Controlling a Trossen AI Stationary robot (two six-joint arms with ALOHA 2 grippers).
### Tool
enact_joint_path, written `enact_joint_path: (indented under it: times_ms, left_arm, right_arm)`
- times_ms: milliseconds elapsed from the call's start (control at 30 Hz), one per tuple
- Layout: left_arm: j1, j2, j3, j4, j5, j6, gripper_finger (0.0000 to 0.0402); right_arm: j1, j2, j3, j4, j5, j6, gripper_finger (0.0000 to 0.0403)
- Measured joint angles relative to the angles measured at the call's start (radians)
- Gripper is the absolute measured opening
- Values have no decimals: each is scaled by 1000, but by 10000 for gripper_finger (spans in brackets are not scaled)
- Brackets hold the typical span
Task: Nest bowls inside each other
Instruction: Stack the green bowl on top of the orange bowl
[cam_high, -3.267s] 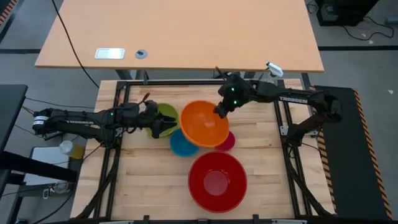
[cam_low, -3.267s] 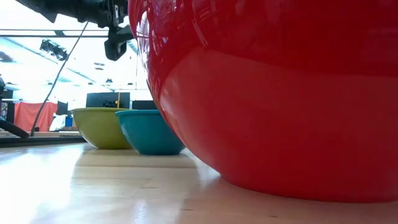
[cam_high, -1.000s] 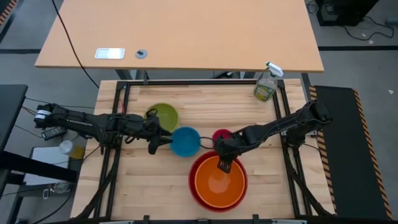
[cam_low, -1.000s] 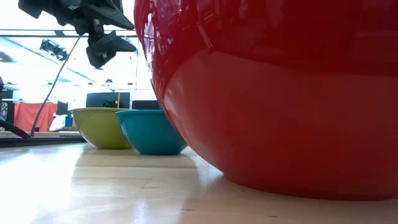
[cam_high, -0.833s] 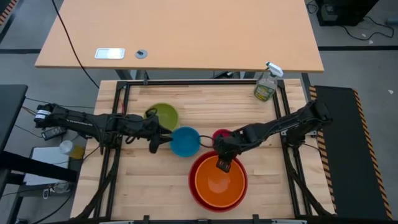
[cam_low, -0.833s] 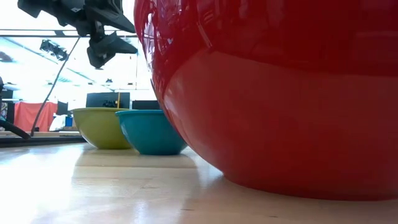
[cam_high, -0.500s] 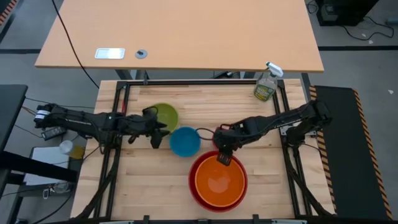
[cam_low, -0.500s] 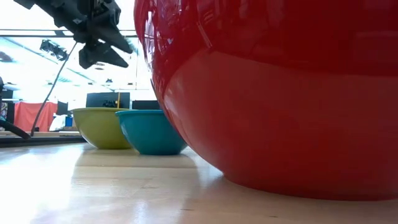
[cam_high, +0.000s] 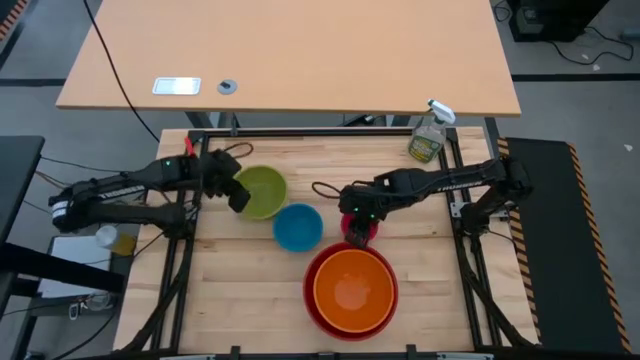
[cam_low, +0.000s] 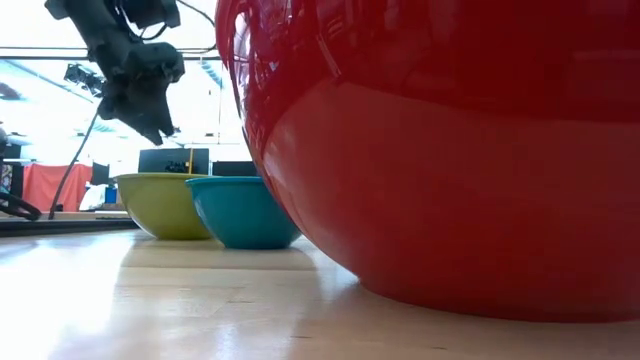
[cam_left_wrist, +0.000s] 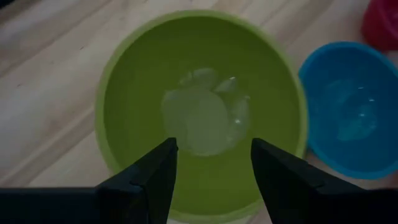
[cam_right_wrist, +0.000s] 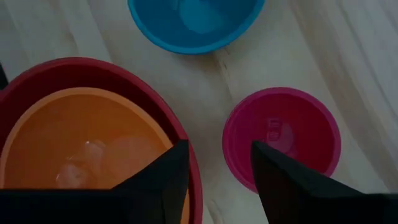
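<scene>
— Wooden table under me, light planks, and an office behind. What do you have now?

— My right gripper is spread apart and holds nothing. It hangs over the pink bowl, which lies just below and a little ahead of my fingers. Beside me the orange bowl already sits inside the red bowl.

— And the left one?

— My left gripper is also spread wide, empty, directly above the green bowl. The blue bowl stands just beside it, toward my right gripper.

— How will the green one handle?

— I think light, stiff and quite slippery, because it is smooth plastic. I would take it at the rim, one finger inside and one outside. A grip on the round wall may slide off.
</scene>
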Motion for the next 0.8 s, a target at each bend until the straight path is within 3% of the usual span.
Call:
enact_joint_path:
  times_ms: [533, 800]
  left_arm:
    - [417, 29, -8, -88, 95, 128, 208]
    - [492, 172, -8, -38, 202, 195, 208]
  right_arm:
    - [-44, 0, 0, -1, -41, -83, 185]
    - [-48, 0, 0, 0, -18, -135, 188]
